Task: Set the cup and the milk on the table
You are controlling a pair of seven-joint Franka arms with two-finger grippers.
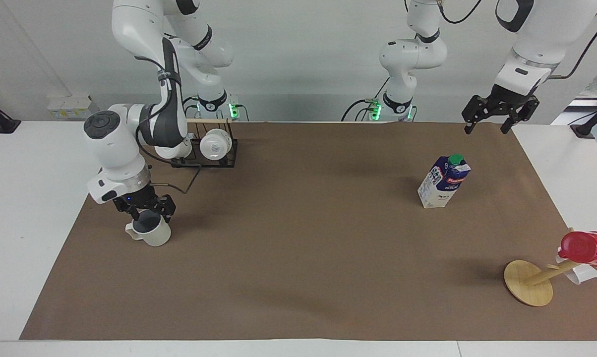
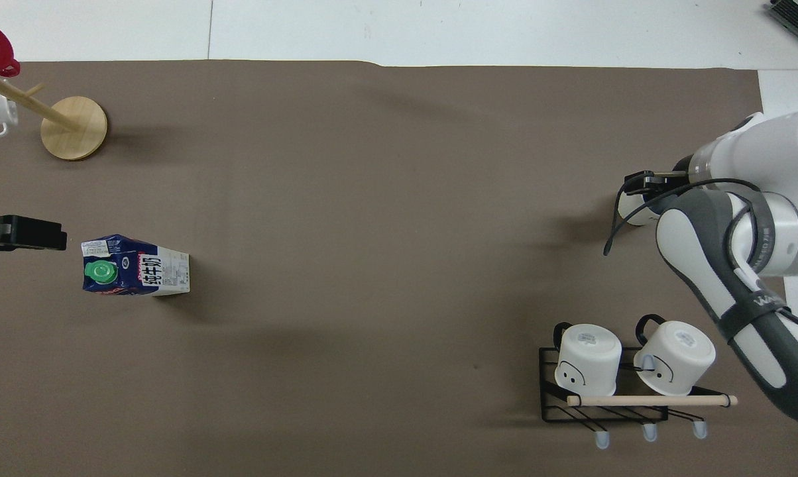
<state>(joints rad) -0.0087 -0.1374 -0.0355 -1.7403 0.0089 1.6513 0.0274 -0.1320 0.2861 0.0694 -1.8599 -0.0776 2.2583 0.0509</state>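
The beige-white cup stands upright on the brown sheet of the table, toward the right arm's end. My right gripper is down at the cup's rim, fingers open and astride it. In the overhead view the right arm hides most of the cup. The milk stands upright on the sheet toward the left arm's end; it also shows in the overhead view. My left gripper hangs open and empty over the table's edge near the milk, waiting.
A black wire rack with two white mugs stands nearer to the robots than the cup. A wooden mug tree with a shiny red cup stands farther from the robots than the milk.
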